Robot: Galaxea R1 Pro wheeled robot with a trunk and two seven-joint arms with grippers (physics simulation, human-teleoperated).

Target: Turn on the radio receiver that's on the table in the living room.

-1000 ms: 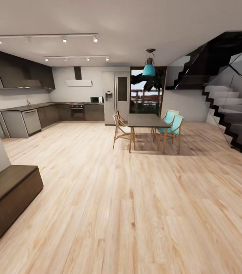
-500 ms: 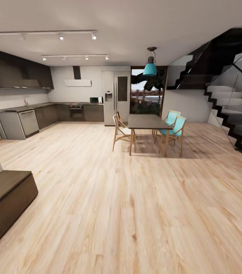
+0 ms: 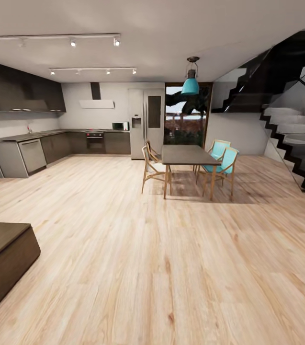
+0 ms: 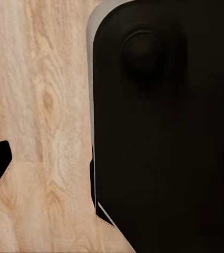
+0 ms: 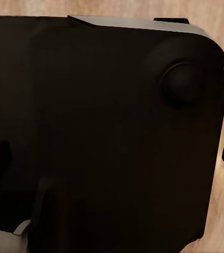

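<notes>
Kitchen and dining space lies ahead of the robot: a dark rectangular dining table on pale wooden legs (image 3: 186, 154) with turquoise-backed wooden chairs (image 3: 223, 162) stands well forward across the light plank wood floor (image 3: 138, 268), under a teal pendant lamp (image 3: 190, 86), with a steel double-door fridge (image 3: 146, 122) and dark kitchen cabinets (image 3: 25, 93) beyond it. Compared with a second ago the whole head view has slid: the low dark wooden bench (image 3: 1, 261) on the robot's left has drifted further toward the edge and the black open staircase (image 3: 291, 139) on its right has slipped outward. That is the camera turning or rolling with the base, not the furniture moving.

For the task this means the robot is in transit. Neither the red radio nor its low grey table is anywhere ahead, so the living room must lie elsewhere. Both wrist cameras face dark robot bodywork over the floor; whether the jaws stand wide or narrow I cannot tell.
</notes>
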